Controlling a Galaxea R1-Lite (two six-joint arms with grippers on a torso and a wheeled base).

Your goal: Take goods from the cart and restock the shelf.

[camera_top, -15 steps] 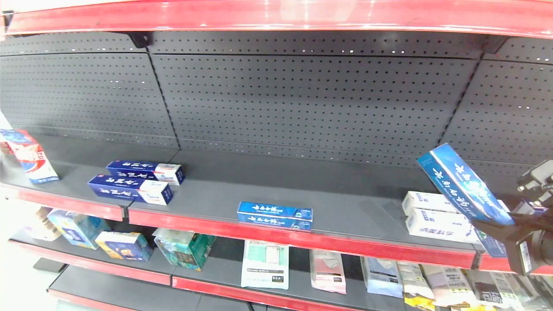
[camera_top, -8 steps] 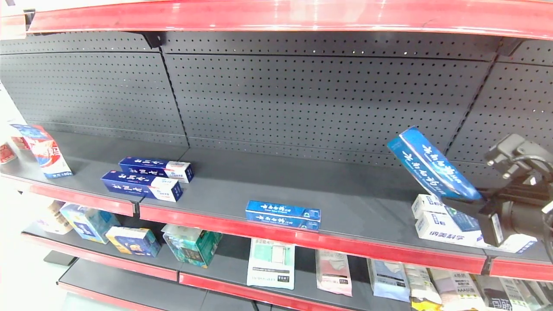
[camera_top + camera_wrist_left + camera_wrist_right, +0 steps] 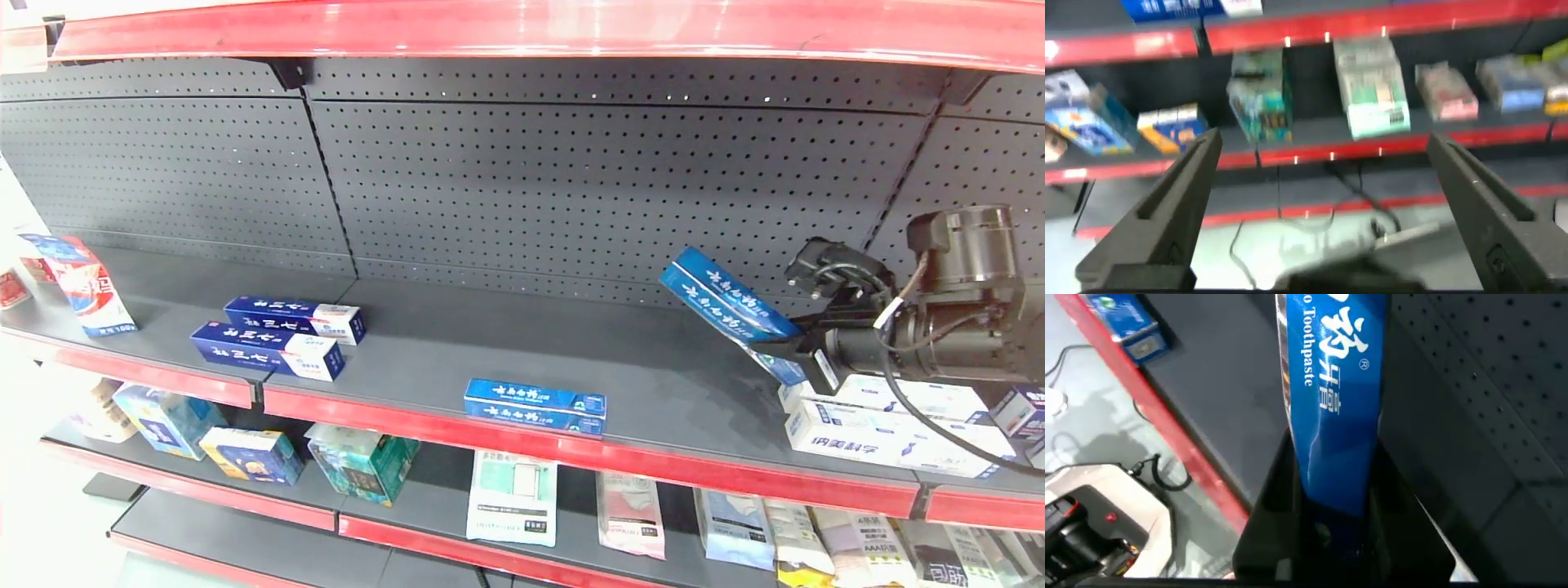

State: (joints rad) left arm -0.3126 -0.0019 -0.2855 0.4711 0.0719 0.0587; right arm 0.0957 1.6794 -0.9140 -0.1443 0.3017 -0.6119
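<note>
My right gripper (image 3: pixel 790 358) is shut on one end of a long blue toothpaste box (image 3: pixel 728 308). The box hangs tilted above the right part of the dark grey shelf board (image 3: pixel 653 367), its free end pointing up and to the left. In the right wrist view the same box (image 3: pixel 1331 392) runs out from between the black fingers (image 3: pixel 1278 498) of the right gripper (image 3: pixel 1331 518). A matching blue toothpaste box (image 3: pixel 535 405) lies flat at the shelf's red front edge. My left gripper (image 3: pixel 1323 216) is open and holds nothing, facing the lower shelves.
Two dark blue boxes (image 3: pixel 277 339) lie at the shelf's left, with a red and white carton (image 3: pixel 82 286) beyond them. White boxes (image 3: pixel 882 420) are stacked under my right arm. The pegboard back wall (image 3: pixel 571 180) is close behind. Bagged goods (image 3: pixel 510 498) fill the lower shelf.
My right arm has carried the blue box leftward over the shelf, and the box now tilts flatter. The head view shifted slightly at the start.
</note>
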